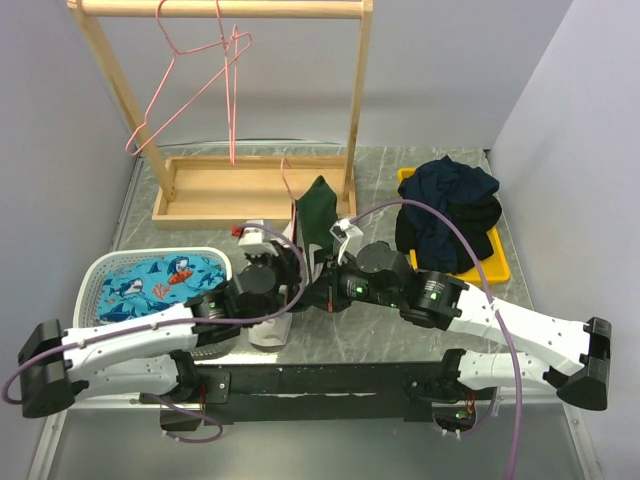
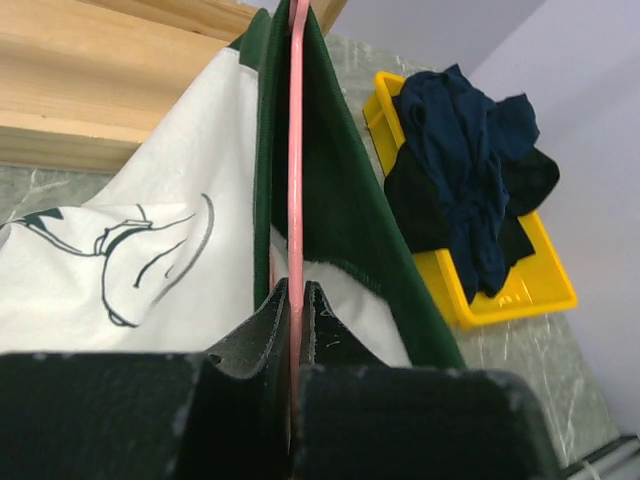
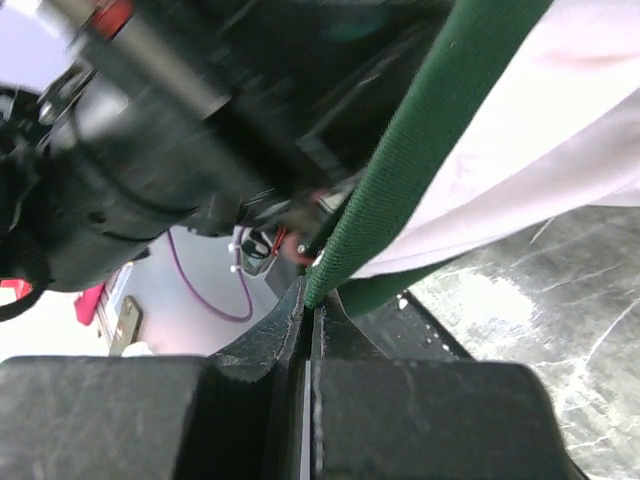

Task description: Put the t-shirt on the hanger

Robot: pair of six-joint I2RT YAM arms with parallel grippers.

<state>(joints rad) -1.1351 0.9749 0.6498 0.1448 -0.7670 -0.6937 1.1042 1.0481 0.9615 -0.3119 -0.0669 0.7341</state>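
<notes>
Slippage looks the likeliest failure: the left gripper [image 2: 296, 295] is clamped on nothing thicker than the thin pink wire of the hanger [image 2: 296, 150], which could twist or slide between the pads if the cloth is tugged sideways. The right gripper [image 3: 310, 300] is pinched tight on only the very edge of the t-shirt's green trim, so a firm pull may strip that edge free, or drag the whole garment off the wire instead of seating it. The t-shirt [image 2: 150, 200] is held up over the middle of the bench [image 1: 470, 310], just in front of the wooden rack [image 1: 250, 190]. Its white panel falls to one side of the wire and its green panel to the other. Crowding is a second hazard, since the two wrists sit almost against each other and a small turn of either could knock the other or snag a purple cable [image 1: 480, 240]. Both arms reach forward and inward from their bases, forearms converging at the bench's centre, the left gripper aimed away toward the rack, the right one toward the left arm.
</notes>
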